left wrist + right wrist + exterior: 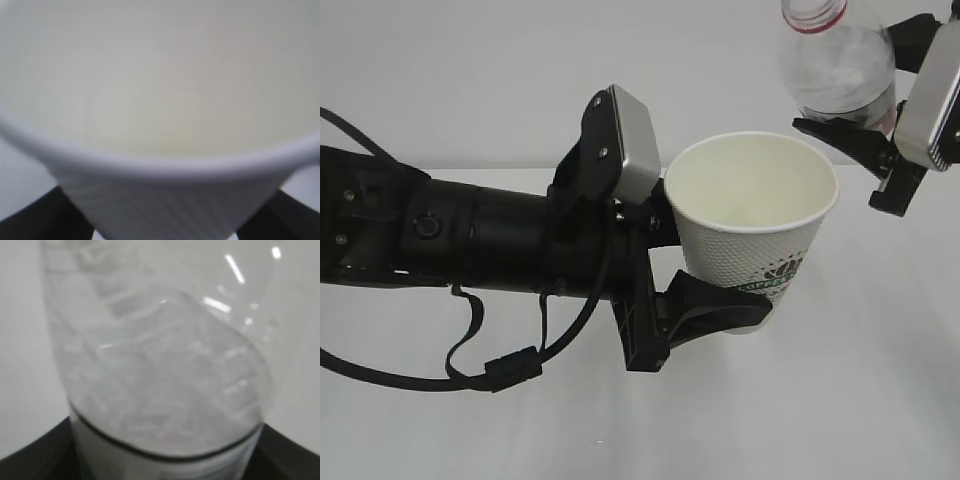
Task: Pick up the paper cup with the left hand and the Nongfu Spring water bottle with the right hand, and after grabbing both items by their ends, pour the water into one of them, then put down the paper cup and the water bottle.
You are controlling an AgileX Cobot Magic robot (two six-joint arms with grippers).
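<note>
The white paper cup (750,230) hangs upright above the table with its green logo facing front. My left gripper (720,270) is shut on its lower part, one black finger (715,310) under the base side. In the left wrist view the cup (160,90) fills the frame, with the black fingers (30,220) at both lower corners. I cannot make out water in its cream inside. The clear water bottle (840,65) is held high at the top right, red neck ring uppermost. My right gripper (855,125) is shut on its body. Up close, the ribbed bottle (165,365) shows a dark curved line low down.
The white table (880,400) spreads below both arms, with a plain pale wall behind. The thick left arm (440,240) and its looping cables (490,370) stretch across the left half. The bottle's base stands just above and right of the cup's rim.
</note>
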